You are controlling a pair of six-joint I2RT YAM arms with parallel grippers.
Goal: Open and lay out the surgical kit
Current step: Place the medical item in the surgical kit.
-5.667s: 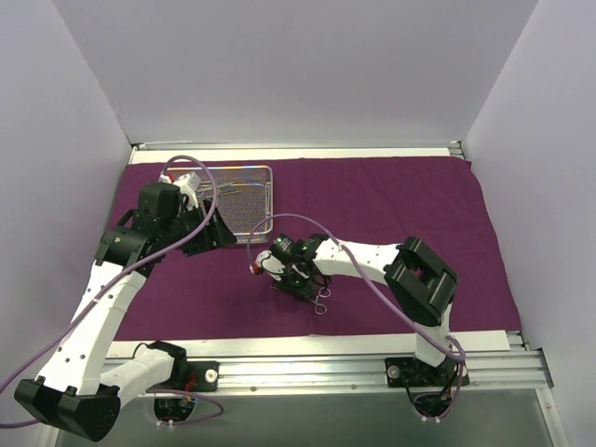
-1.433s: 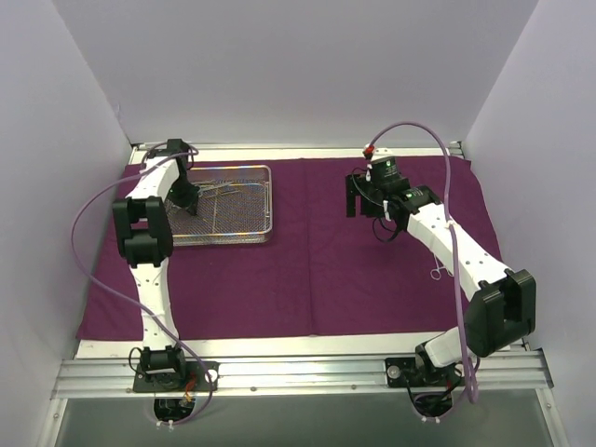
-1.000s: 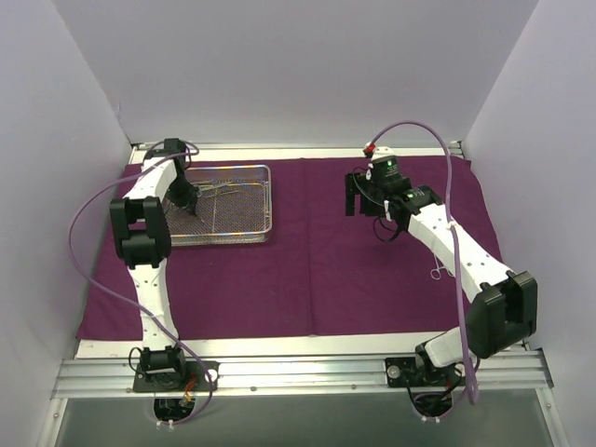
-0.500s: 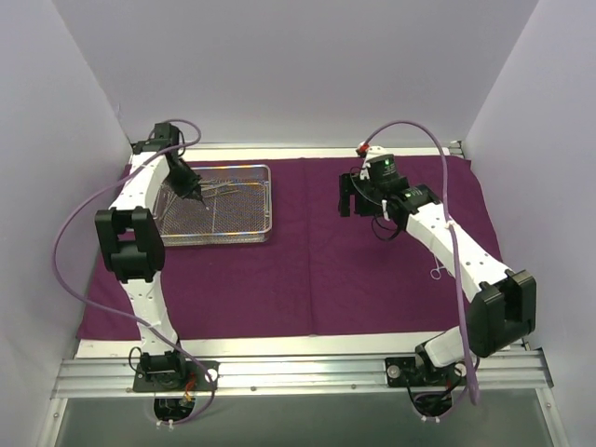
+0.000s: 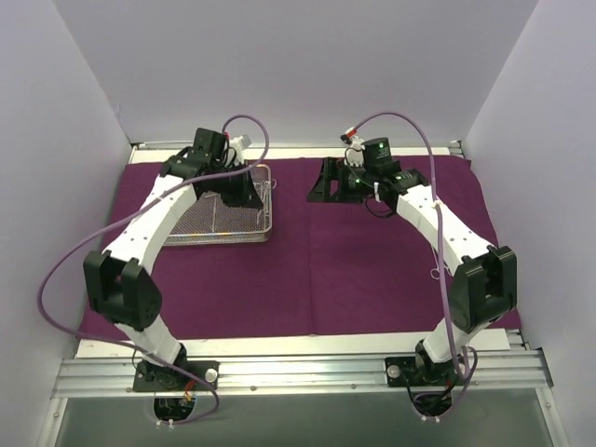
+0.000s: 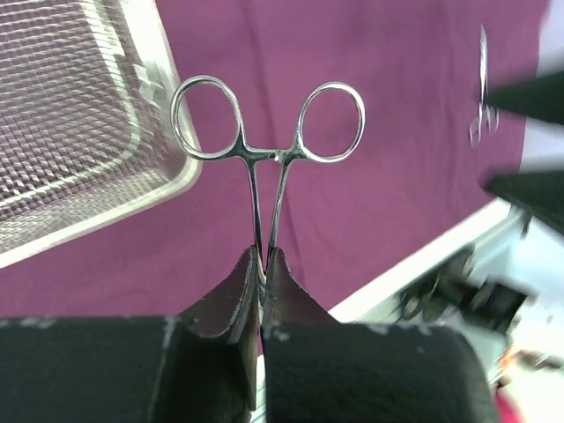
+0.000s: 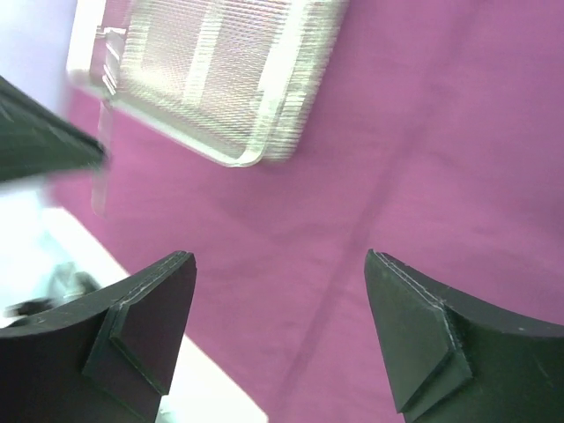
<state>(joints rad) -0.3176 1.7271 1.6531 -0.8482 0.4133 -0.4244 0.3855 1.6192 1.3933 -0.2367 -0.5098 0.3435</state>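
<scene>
The purple cloth wrap (image 5: 372,270) lies spread flat over the table. The silver wire-mesh tray (image 5: 216,223) stands on its far left part. My left gripper (image 5: 244,192) hangs over the tray's right end, shut on a slim steel instrument (image 6: 269,159). The instrument's two ring handles point away from the fingers, above the cloth. The tray (image 6: 70,123) shows beside it at upper left. My right gripper (image 5: 323,183) hovers open and holding nothing over the cloth just right of the tray (image 7: 211,70). In its wrist view the right gripper (image 7: 278,257) has bare cloth between its fingers.
One steel instrument (image 5: 434,270) lies on the cloth at the right, also showing as an instrument (image 6: 482,88) in the left wrist view. White walls close in the back and both sides. A metal rail (image 5: 298,368) runs along the near edge.
My left arm has swung right from the tray's far-left part to its right end, carrying the instrument. My right gripper has moved left toward the tray and stays open.
</scene>
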